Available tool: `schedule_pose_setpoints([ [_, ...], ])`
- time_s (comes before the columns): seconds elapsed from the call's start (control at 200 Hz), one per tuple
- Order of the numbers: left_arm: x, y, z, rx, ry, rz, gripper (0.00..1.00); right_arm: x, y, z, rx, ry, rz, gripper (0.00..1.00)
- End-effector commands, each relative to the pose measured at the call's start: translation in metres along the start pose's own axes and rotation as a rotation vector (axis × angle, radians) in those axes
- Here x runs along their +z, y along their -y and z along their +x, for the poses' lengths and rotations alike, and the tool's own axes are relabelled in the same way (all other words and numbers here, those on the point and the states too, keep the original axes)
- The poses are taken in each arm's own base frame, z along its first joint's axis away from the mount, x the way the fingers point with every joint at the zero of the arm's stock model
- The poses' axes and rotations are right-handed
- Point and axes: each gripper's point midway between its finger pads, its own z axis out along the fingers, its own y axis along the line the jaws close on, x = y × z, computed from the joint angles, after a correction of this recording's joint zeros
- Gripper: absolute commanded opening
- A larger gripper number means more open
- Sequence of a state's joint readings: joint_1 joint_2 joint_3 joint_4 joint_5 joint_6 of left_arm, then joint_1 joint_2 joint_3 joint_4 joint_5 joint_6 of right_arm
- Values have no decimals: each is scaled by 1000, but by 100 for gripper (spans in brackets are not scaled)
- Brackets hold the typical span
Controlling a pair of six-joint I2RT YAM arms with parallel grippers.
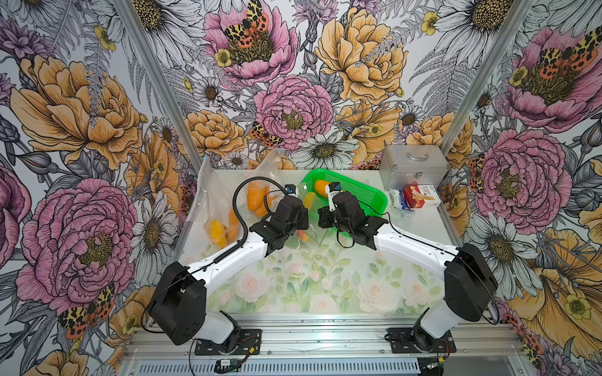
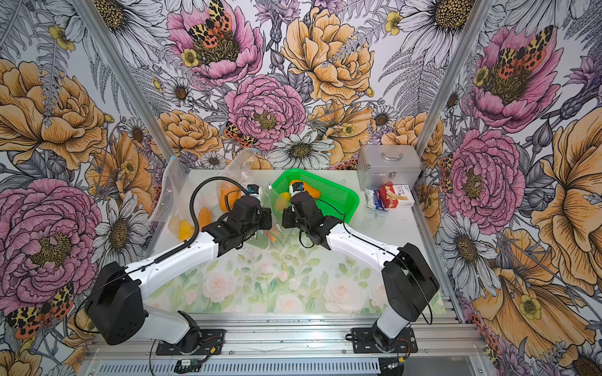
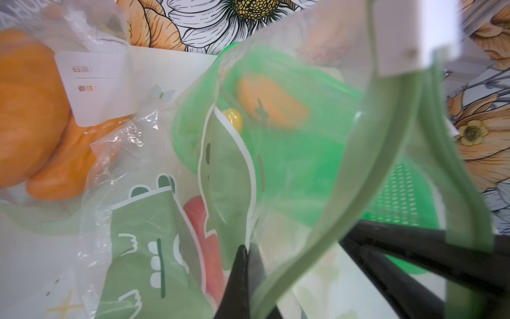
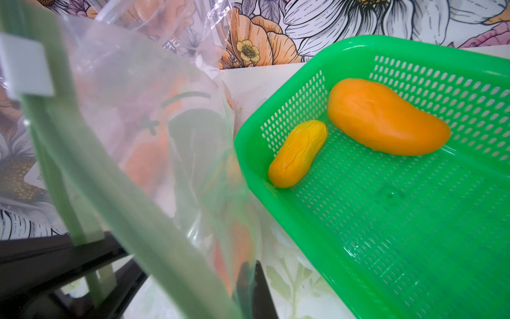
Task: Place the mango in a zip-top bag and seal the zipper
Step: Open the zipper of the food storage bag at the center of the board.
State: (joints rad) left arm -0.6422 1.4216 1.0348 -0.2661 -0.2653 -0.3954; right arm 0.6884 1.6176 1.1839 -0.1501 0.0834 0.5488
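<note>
A zip-top bag (image 3: 154, 234) with a green crocodile print hangs between my two arms, and shows in a top view (image 1: 309, 224). My left gripper (image 3: 246, 248) is shut on one side of its mouth. My right gripper (image 4: 252, 266) is shut on the opposite side. The green zipper strip (image 3: 358, 193) curves open, with its white slider (image 3: 397, 36) at one end. A large orange mango (image 4: 386, 118) and a smaller yellow mango (image 4: 298, 153) lie in the green basket (image 4: 414, 234), just right of the bag. In both top views the wrists hide the fingertips.
Two other clear bags holding mangoes (image 1: 257, 195) (image 1: 218, 228) lie at the back left. A metal case (image 1: 413, 169) and a red-and-white box (image 1: 422, 195) stand at the back right. The green basket (image 1: 365, 192) sits behind the right wrist.
</note>
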Motion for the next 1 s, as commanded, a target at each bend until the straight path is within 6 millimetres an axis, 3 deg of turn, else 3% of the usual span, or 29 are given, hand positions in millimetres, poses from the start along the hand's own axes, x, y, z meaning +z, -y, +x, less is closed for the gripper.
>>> schedule_pose_setpoints([
  [0.0, -23, -12, -7, 50, -10, -20, 0, -11, 34, -26, 12, 49, 139, 0],
  [0.08, -35, -11, -3, 94, -57, -3, 0, -9, 55, -24, 29, 20, 198, 1],
  [0.145, -42, -7, 2, 111, -98, 34, 0, -6, 56, -23, 18, 0, 178, 7],
  [0.255, -43, -3, 10, 98, -132, 79, 0, -2, 35, -21, -22, -47, 65, 26],
  [0.405, -29, -4, 11, 90, -161, 71, 0, -10, -5, -18, -71, -105, -139, 48],
  [0.605, -17, -23, 6, 45, -164, 25, 0, -54, -36, -38, -169, -68, -284, 65],
  [0.721, -18, -26, 3, 43, -158, 22, 0, -70, -34, -62, -231, -21, -261, 71],
  [0.846, -16, -29, 4, 35, -159, 15, 0, -54, -15, -80, -256, -15, -181, 72],
  [0.996, -16, -31, 0, 15, -147, 13, 0, -1, 12, -86, -270, -86, -106, 72],
])
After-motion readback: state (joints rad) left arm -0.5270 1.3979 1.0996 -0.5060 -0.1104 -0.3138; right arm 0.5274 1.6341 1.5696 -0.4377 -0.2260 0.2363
